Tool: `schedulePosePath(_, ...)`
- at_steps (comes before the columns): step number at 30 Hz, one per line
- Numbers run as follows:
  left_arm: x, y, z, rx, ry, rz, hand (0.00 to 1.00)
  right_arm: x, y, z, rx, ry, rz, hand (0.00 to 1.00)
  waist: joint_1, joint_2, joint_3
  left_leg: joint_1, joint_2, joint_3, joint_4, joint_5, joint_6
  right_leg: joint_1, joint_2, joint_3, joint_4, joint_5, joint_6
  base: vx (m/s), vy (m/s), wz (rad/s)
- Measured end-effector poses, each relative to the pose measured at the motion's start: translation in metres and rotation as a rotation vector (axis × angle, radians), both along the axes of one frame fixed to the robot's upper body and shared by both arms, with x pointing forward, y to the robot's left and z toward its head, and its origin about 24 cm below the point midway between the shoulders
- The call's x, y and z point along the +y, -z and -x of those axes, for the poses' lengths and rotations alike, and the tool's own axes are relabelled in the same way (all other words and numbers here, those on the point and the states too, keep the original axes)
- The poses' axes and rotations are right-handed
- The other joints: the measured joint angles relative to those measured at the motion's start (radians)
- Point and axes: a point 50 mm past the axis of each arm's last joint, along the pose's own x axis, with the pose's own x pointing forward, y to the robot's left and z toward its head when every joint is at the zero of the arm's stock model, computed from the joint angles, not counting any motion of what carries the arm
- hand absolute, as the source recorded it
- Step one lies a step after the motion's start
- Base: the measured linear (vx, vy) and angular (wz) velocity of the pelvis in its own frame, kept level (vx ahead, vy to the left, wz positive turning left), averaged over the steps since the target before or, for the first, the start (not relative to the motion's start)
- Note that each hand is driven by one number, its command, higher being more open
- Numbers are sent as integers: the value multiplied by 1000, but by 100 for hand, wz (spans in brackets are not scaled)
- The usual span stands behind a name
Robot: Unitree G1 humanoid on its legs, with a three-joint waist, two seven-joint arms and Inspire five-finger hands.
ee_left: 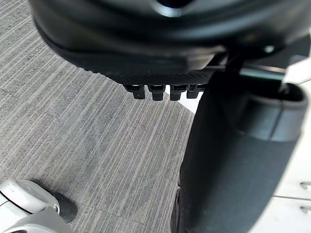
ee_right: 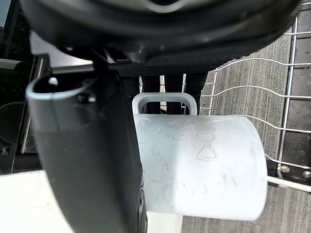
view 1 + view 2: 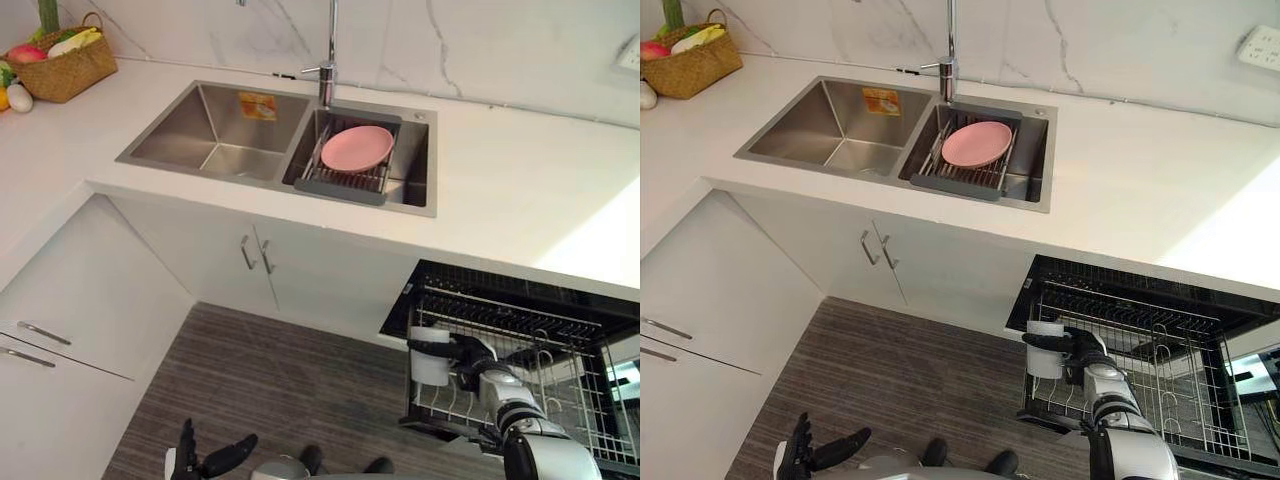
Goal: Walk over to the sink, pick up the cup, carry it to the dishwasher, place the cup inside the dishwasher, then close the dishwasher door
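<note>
Eye views: the right hand (image 3: 468, 352) grips the white cup (image 3: 430, 360) at the wire rack's (image 3: 560, 375) left edge, inside the open dishwasher (image 3: 520, 285).
Left wrist view: the left hand (image 1: 146, 48) hangs loosely open, with the floor (image 1: 87, 126) spreading wide beneath.
Right wrist view: fingers (image 2: 172, 82) hook the cup's handle, with rack wires just beyond.

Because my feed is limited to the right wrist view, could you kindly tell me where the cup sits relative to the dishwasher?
Observer: The right hand holds the cup tipped on its side at the left end of the drawn-out dishwasher rack; I cannot tell whether it rests on the wires.
Operator: Thank you. Is the left hand free?
Observer: Yes, the left hand hangs open over the floor, holding nothing.
Operator: Is anything in the sink?
Observer: A pink plate lies on a drainer in the right basin of the sink.
</note>
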Motion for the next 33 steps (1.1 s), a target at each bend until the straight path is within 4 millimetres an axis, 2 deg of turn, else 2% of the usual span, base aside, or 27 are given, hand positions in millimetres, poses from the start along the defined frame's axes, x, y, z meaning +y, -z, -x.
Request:
schedulePosePath(5, -4, 0, -2, -8, 30, 4, 100, -2, -1, 0, -7, 30, 2, 0, -1, 1, 0, 4, -3, 1, 4, 6, 5, 4, -1, 0, 3, 0, 0, 9, 17, 4)
schedulePosePath(6, -5, 1, -1, -5, 37, 5, 100, -3, -1, 1, -4, 42, 5, 100, -1, 1, 0, 5, -3, 1, 4, 7, 7, 5, -1, 1, 5, -1, 0, 0, 0, 0)
schedulePosePath(12, -9, 4, 3, 23, 54, 14, 100, -5, 5, 8, 25, 69, -3, 100, -9, 3, 1, 14, 5, 21, -2, 1, 9, 9, 1, 12, 9, -2, -4, -42, 4, -5)
schedulePosePath(16, -9, 5, 4, 26, 56, 14, 100, -6, 6, 10, 30, 71, -1, 100, -32, 7, 1, 22, 34, 141, -2, -2, 17, 20, 7, 19, 11, -3, -6, -40, 27, -4)
schedulePosePath(28, -11, 7, 5, 38, 72, 15, 100, -4, 7, 13, -9, 3, -39, 100, -38, 9, 0, 42, 46, 167, -2, 1, 21, 25, 24, 55, 11, -4, -12, 19, 30, -9)
schedulePosePath(30, -11, 7, 5, 40, 71, 15, 100, -1, 1, 9, -50, -41, -12, 100, -40, 9, 0, 42, 51, 172, -2, -1, 18, 23, 27, 69, 10, -5, -14, 9, 27, -10)
schedulePosePath(33, -11, 8, 12, 54, 54, 9, 100, 13, -28, -10, -275, -59, -33, 100, -57, 10, 0, 42, 61, 200, -2, -7, 14, 15, 40, 93, 1, -7, -17, 15, 16, -20)
